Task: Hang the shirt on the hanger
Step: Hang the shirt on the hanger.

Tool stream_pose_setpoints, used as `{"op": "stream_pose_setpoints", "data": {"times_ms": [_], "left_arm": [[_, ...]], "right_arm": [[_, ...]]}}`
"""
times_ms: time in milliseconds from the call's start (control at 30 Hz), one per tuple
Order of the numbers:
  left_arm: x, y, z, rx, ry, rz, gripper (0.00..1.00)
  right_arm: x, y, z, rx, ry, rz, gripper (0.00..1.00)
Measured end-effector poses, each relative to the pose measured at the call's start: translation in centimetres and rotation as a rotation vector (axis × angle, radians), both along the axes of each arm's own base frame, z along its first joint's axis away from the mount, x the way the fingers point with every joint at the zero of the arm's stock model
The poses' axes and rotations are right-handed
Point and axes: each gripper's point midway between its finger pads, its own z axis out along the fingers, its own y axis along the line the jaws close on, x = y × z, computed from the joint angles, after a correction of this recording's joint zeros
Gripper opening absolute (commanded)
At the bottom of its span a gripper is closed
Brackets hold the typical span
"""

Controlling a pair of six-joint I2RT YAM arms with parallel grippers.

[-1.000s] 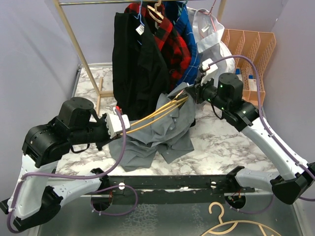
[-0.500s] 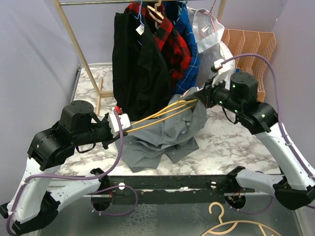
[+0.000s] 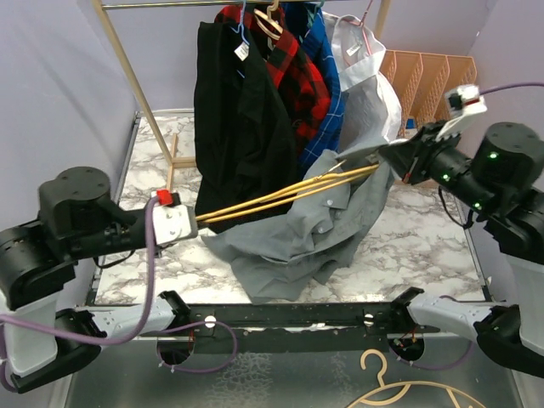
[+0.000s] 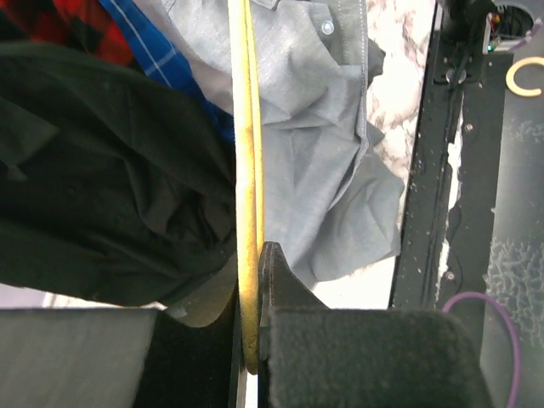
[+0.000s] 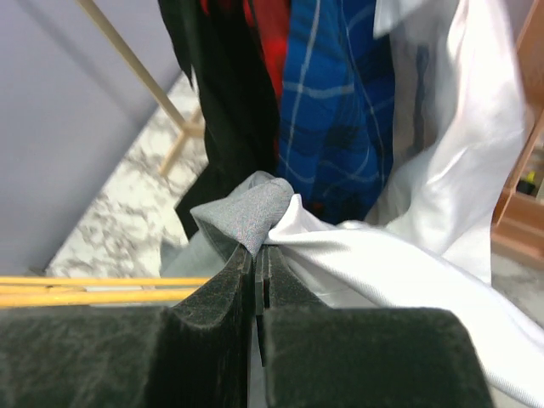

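Observation:
The light-grey shirt (image 3: 314,229) hangs in the air between my arms, its lower part draped onto the marble table. The yellow-gold hanger (image 3: 280,195) runs as two thin rods from my left gripper (image 3: 189,223) into the shirt. My left gripper (image 4: 252,280) is shut on the hanger's end (image 4: 246,170), with the grey shirt (image 4: 314,144) beyond it. My right gripper (image 3: 398,157) is raised at the right and shut on a fold of the shirt (image 5: 251,212); its pinch shows in the right wrist view (image 5: 257,255), where the hanger rods (image 5: 85,291) lie at the lower left.
A wooden rack at the back holds a black garment (image 3: 238,102), a red plaid shirt (image 3: 293,72), a blue plaid shirt (image 3: 327,59) and a white shirt (image 3: 374,85). An orange file holder (image 3: 429,81) stands back right. A pale tan hanger (image 3: 408,387) lies at the near edge.
My right gripper has lifted up and to the right, pulling the shirt with it. My left arm has risen with the hanger. The shirt is stretched wider and higher.

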Motion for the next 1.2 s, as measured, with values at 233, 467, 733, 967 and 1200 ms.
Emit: {"op": "stream_pose_setpoints", "data": {"times_ms": [233,467,733,967,1200], "left_arm": [[0.1,-0.4,3.1,-0.069,-0.079,-0.009,0.0],[1.8,-1.2,-3.0,0.049,0.013,0.036,0.0],[1.3,-0.4,-12.7,0.058,0.121,0.095,0.0],[3.0,-2.4,-13.7,-0.081,0.148,0.148,0.0],[3.4,-5.8,-17.9,-0.173,0.347,0.119,0.0]], "right_arm": [[1.3,1.3,5.9,0.072,-0.103,0.019,0.01],[5.6,5.2,-3.2,0.02,0.057,0.054,0.01],[2.1,3.1,-11.2,0.017,0.174,0.028,0.01],[-0.2,0.8,-11.1,0.097,0.146,-0.035,0.01],[-1.7,-1.0,-15.0,0.136,0.226,-0.124,0.01]]}}
